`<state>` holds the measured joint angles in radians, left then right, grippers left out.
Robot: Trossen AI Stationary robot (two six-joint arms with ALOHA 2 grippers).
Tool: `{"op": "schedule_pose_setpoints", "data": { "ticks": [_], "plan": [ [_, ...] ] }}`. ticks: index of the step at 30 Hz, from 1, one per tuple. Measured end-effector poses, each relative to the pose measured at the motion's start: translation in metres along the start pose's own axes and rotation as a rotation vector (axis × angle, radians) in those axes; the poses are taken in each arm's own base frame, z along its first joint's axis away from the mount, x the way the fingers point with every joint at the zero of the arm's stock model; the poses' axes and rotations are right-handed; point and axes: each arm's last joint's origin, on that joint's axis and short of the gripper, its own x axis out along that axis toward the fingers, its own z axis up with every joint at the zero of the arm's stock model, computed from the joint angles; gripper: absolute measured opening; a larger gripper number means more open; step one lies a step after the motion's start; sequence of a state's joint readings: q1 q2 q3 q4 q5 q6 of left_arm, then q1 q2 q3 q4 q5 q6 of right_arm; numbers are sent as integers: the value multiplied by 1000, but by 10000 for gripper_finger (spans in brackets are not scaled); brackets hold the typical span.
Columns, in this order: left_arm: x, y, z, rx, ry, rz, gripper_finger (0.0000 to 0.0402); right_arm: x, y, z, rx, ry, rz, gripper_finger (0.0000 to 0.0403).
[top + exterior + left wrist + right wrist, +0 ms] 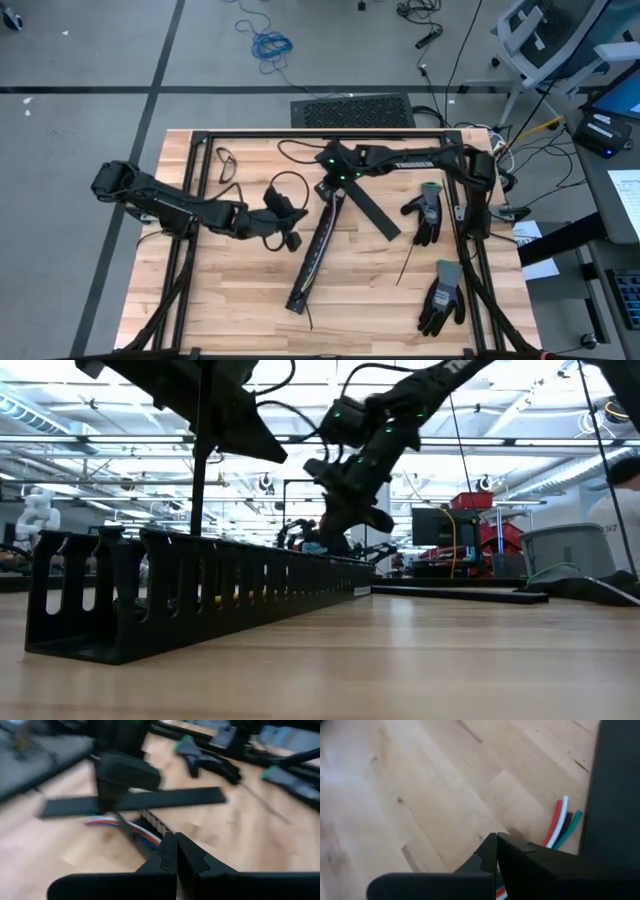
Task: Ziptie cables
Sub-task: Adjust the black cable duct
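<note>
The wooden table (230, 290) carries a long black slotted cable duct (318, 245) running from its middle toward the near edge, with a flat black strip (372, 208), likely the duct's cover, lying at an angle just beside the duct's far end. The left arm reaches in from the left side, and the left gripper (293, 236) sits just beside the duct with its fingers (167, 855) pressed together, holding nothing that can be seen. The right arm stretches across the far side, and the right gripper (328, 187) hangs over the duct's far end, fingers (492, 851) also pressed together; whether they pinch a wire cannot be told. Two dark work gloves (426, 212) with green cuffs lie on the right side. The cables (562, 827) run along inside the duct and out past its far end, their red, white, black and green ends showing just past the right gripper's fingertips
</note>
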<state>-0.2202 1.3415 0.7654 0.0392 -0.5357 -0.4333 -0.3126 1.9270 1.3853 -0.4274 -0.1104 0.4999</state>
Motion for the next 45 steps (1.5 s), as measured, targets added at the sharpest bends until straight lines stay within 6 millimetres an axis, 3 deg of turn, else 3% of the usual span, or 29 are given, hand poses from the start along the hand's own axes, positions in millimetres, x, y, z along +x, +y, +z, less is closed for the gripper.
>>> {"op": "schedule_pose_setpoints", "data": {
  "ticks": [7,15,23,27,35,45],
  "plan": [
    [26,-10,-15,-193,109,-175,0,25,4,8,-39,136,-75,0],
    [71,-19,-37,-300,155,-181,0,28,7,16,-52,143,-82,0],
    [98,-41,-21,-296,172,-285,0,27,4,17,-39,146,-92,0],
    [110,-38,-31,-313,252,-290,0,27,4,16,-36,150,-98,0],
    [116,-32,-41,-387,329,-241,0,26,2,12,-16,192,-116,0],
    [110,-26,-54,-289,528,-221,0,21,-4,0,-39,332,-171,0]
  ]
}}
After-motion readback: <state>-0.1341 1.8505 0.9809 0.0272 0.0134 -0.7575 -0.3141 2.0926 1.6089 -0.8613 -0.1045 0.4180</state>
